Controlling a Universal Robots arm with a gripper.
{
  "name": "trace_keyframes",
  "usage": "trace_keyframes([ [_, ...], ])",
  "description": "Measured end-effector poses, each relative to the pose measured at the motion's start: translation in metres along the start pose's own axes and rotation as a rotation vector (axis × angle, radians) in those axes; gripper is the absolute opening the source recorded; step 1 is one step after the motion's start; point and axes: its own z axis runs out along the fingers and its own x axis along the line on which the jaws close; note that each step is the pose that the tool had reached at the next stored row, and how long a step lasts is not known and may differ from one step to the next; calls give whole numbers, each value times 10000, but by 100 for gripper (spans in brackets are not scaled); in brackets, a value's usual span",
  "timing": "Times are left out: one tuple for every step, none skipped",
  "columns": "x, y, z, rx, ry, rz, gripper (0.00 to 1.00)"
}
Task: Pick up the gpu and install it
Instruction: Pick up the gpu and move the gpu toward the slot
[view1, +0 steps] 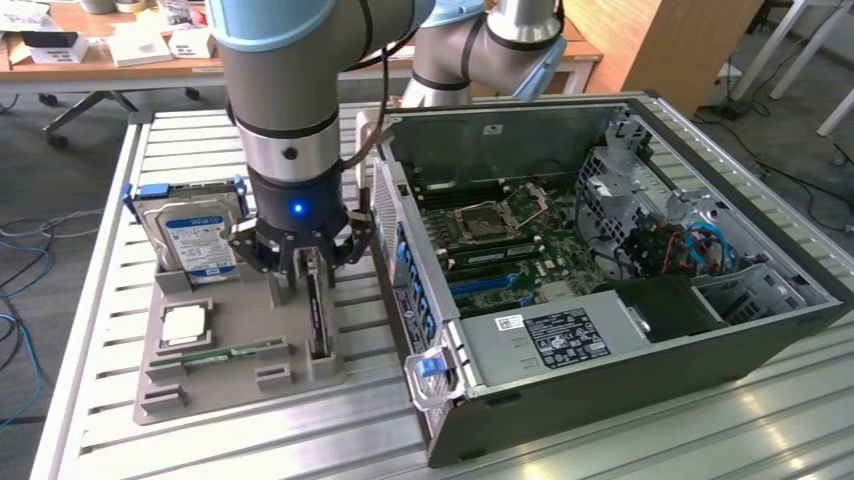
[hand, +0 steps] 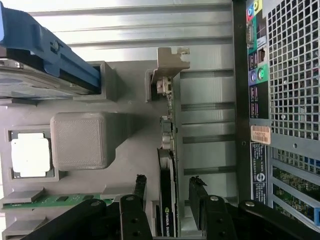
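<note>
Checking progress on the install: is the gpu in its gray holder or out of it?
In. The gpu stands on edge in a slot of the gray holder, open fingers on either side of it.

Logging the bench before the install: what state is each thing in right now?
gpu: upright on edge in tray slot, not gripped.
gripper: open, straddling the gpu.
hard drive: upright in tray.
processor: flat in tray recess.
memory stick: on edge in tray.
computer case: on its side, open.

- Here's the claw spread wide astride the gpu, slim gaps either side.
- Just beside the gpu, the computer case walls one flank.
- Past the gpu's other flank, the hard drive stands well apart.
</note>
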Motion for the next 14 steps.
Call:
trace_keyframes([
  [0,0,18,-1,-1,-4,47],
  [1,-1,35,-1,-1,-9,47],
  [2,-1,50,-2,-2,-15,47],
  [3,-2,61,-3,-2,-19,47],
  [3,-2,67,-4,-2,-22,47],
  [3,-2,67,-4,-1,-22,47],
  [3,-2,67,-2,1,-23,47],
  [3,-2,67,1,1,-23,47],
  [3,-2,72,0,-1,-23,47],
  [2,-2,84,-3,-4,-23,47],
  [2,-3,97,-2,-3,-24,47],
  [3,-3,112,1,-1,-25,47],
  [3,-4,130,0,-2,-25,47],
  [3,-4,146,-1,-3,-26,47],
])
